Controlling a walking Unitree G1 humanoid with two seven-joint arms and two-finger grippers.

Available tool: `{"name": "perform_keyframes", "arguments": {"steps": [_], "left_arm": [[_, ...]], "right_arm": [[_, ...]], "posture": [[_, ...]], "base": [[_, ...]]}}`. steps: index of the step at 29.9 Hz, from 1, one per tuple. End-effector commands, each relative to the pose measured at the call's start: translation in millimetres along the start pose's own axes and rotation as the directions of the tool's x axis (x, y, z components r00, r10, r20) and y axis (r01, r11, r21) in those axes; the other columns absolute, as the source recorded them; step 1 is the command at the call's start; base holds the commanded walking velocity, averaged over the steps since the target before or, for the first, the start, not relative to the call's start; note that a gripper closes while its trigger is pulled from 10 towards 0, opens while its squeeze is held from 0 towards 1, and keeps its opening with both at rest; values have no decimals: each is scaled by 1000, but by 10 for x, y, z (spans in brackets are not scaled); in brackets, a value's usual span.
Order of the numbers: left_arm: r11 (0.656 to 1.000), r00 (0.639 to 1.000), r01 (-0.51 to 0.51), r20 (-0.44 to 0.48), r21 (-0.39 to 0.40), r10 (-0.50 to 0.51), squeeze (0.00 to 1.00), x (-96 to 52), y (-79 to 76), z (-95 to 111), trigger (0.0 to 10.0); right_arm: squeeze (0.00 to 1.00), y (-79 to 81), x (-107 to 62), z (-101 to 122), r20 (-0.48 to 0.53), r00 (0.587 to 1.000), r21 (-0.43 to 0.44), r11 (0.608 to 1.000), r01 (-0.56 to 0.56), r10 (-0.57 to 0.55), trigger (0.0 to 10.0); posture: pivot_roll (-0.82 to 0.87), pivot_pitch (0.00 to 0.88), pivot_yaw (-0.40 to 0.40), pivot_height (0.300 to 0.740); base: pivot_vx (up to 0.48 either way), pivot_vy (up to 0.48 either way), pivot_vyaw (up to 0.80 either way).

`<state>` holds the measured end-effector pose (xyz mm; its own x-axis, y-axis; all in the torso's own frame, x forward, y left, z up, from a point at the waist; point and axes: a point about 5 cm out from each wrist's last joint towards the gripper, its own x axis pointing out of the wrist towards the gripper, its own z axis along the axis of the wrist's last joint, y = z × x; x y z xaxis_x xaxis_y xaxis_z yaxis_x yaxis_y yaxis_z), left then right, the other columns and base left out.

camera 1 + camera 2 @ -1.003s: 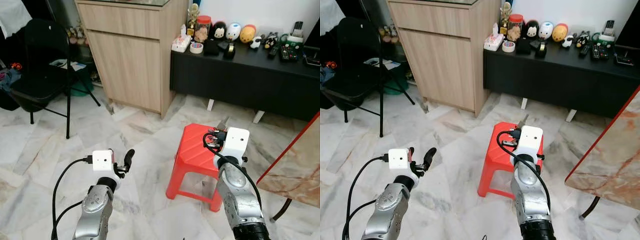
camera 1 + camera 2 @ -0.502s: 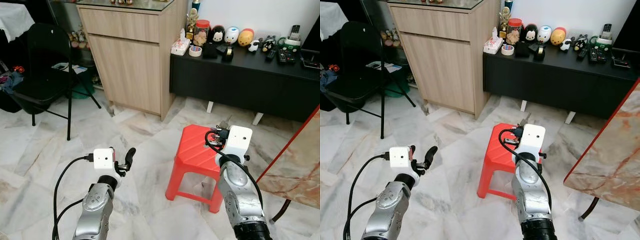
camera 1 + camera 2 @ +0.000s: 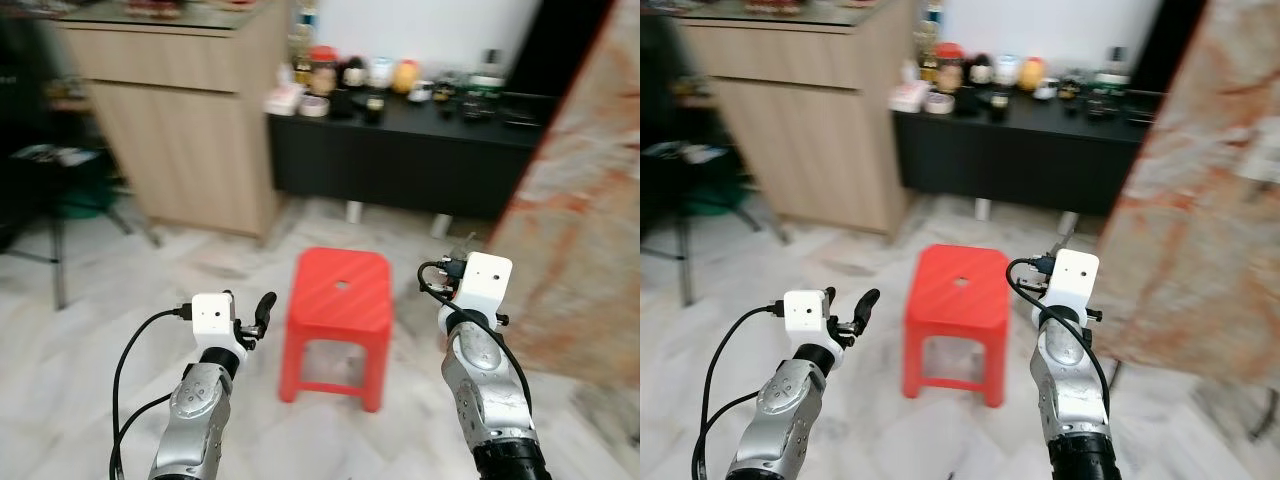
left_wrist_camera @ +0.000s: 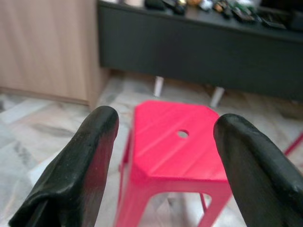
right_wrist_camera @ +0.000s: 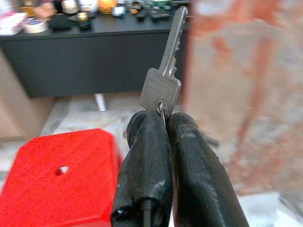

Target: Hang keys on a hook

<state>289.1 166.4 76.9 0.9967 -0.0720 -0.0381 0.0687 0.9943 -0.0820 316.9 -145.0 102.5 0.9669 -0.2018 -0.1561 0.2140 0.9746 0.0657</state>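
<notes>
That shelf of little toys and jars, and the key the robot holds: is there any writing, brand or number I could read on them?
None can be read.
The key, pinched in the right gripper: its head is blurred, no stamp legible.
The jars and toys on the black cabinet: labels too small and blurred.
The red stool: plain, no text.

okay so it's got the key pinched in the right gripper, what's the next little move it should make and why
Probably keep turning and walking to look for a hook. The right gripper is shut on the key, which stands up from the fingertips, so the grip looks ready. Ahead are a red stool, a black cabinet and a marble-patterned slab, and the eye views are blurred. The left gripper is open, free.
</notes>
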Motion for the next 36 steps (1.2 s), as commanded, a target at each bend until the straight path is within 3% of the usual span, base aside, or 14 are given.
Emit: {"name": "perform_keyframes", "arguments": {"steps": [1, 6, 25, 36], "left_arm": [[1000, 1000, -5, 0, -9, 5, 0, -7, -2, -8, 10000], [1000, 1000, -7, 0, -9, 7, 0, -9, -1, -9, 10000], [1000, 1000, 12, 7, -6, -12, 0, 7, -3, 13, 10000], [1000, 1000, 20, 19, -11, -20, 0, 8, -26, 39, 10000]], "right_arm": [[0, -5, 0, 12, 2, 1000, -3, 1000, 3, -3, 10000], [0, 0, -1, 6, -2, 1000, -4, 1000, 5, -5, 10000], [0, -56, -4, 99, 69, 996, 2, 998, 58, -58, 10000], [0, -41, -4, 100, 73, 996, 3, 999, 51, -51, 10000]], "posture": [[94, 67, -29, 740], [94, 68, -29, 740], [92, 69, -17, 740], [86, 71, -23, 740]], "base": [[0, 0, -756], [0, 0, -461], [0, 0, 0], [0, -307, 0]]}}
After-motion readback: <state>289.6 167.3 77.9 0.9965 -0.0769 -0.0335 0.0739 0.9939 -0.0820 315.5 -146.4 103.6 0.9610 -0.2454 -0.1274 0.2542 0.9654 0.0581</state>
